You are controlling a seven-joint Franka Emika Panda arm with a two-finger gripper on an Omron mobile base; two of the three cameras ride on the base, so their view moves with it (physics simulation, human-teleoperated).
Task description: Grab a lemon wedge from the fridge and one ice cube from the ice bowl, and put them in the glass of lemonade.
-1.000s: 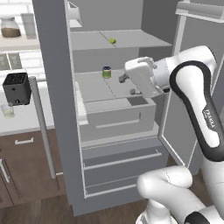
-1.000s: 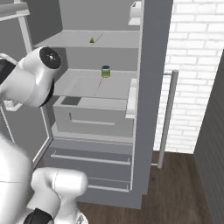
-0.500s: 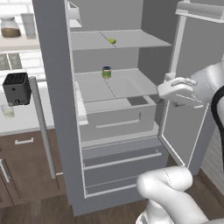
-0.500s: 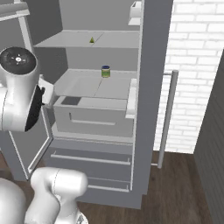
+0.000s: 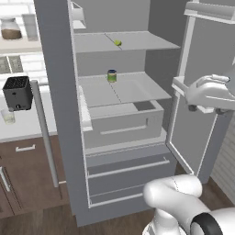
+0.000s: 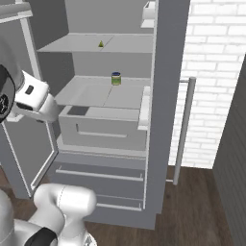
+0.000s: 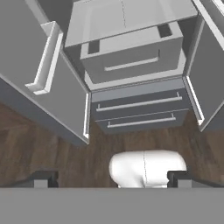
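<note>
The grey fridge stands with both doors open. A tiny yellow-green lemon wedge lies on its upper shelf. My gripper is open and empty. It looks down over the fridge drawers and the floor. My hand hangs in front of the open right door, well right of and below the wedge. A small glass of lemonade stands on the counter at the far left. The ice bowl and the ice cube are out of view.
A small green jar with a blue lid stands on the middle shelf. Below it a crisper drawer is pushed in. A black toaster sits on the counter. The left door's long handle juts out.
My arm has swung right, out from in front of the middle shelf to the open right door. Nothing in the fridge has moved.
</note>
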